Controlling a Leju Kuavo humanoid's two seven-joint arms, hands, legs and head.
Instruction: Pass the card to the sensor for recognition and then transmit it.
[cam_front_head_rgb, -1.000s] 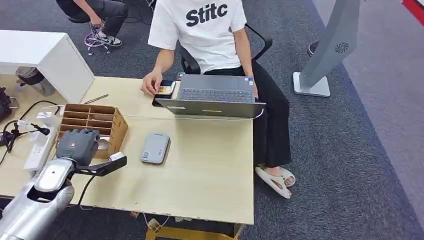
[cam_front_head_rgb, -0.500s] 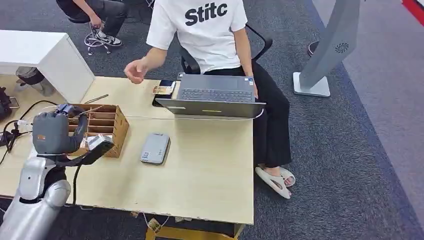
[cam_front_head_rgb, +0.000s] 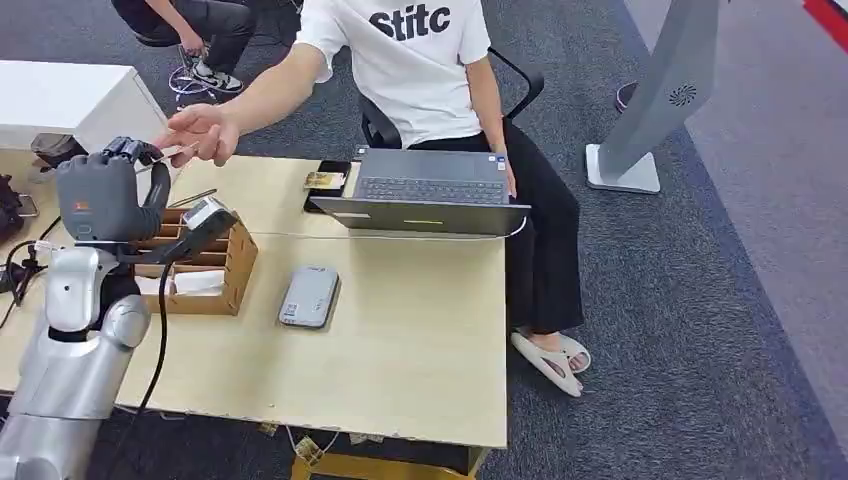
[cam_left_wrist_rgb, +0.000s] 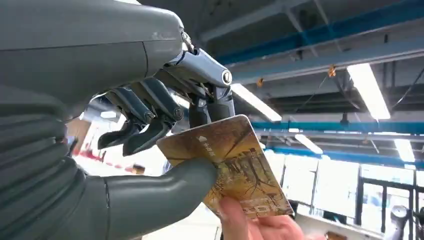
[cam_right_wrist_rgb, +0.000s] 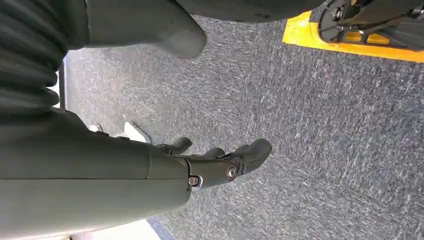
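Here the right hand (cam_right_wrist_rgb: 215, 165) hangs over carpet with fingers loosely apart, holding nothing, while the raised left hand (cam_front_head_rgb: 100, 195) pinches the gold card (cam_left_wrist_rgb: 232, 165) between thumb and fingers, a person's hand (cam_front_head_rgb: 200, 132) gripping its far end.

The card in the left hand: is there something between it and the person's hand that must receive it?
Nothing visible stands between them. The left hand pinches the card between thumb and fingers, and the person's hand already touches the card's far edge, as the left wrist view shows.
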